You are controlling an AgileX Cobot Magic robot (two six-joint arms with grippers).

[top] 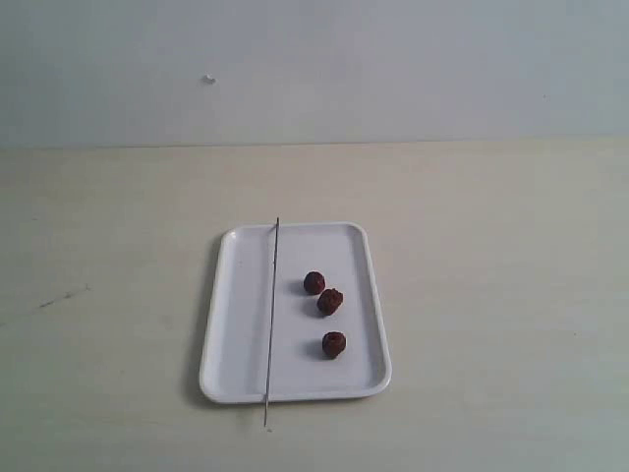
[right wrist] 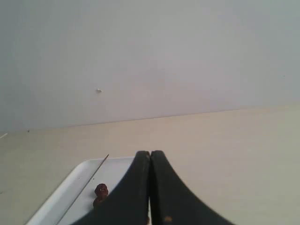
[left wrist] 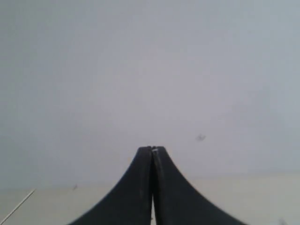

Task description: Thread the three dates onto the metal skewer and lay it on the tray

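Position of task items, exterior view: tray [top: 241, 324] sits on the table [top: 491, 295], low in the frame and slightly left of centre. The metal skewer [top: 271, 324] lies across the tray's left half. Its long axis runs almost top to bottom of the frame. The upper end reaches the far rim, and the lower end overhangs the near rim above the table. The three dates [top: 330, 302] lie loose on the tray's right half in a rough line alongside the skewer. They are clear of it, and none is threaded.

Neither arm appears in the exterior view. The left gripper [left wrist: 152, 150] is clenched, fingertips pressed together on nothing. The right gripper [right wrist: 150, 152] is likewise clenched and empty.

Governing relation: in the right wrist view the tray [right wrist: 70, 187] lies at the lower left of the closed jaws. The skewer [right wrist: 86, 185] slants across the tray, and one date [right wrist: 101, 190] shows just beside the finger's edge. I judge the right arm better placed for the dates. The skewer, on the tray's left side, falls to the left arm.

Difference between views: the left wrist view shows only wall and a strip of table, with no tray and no dates. Only the exterior view shows all three dates and the skewer's full length. Both pincers would have to release before any pickup.
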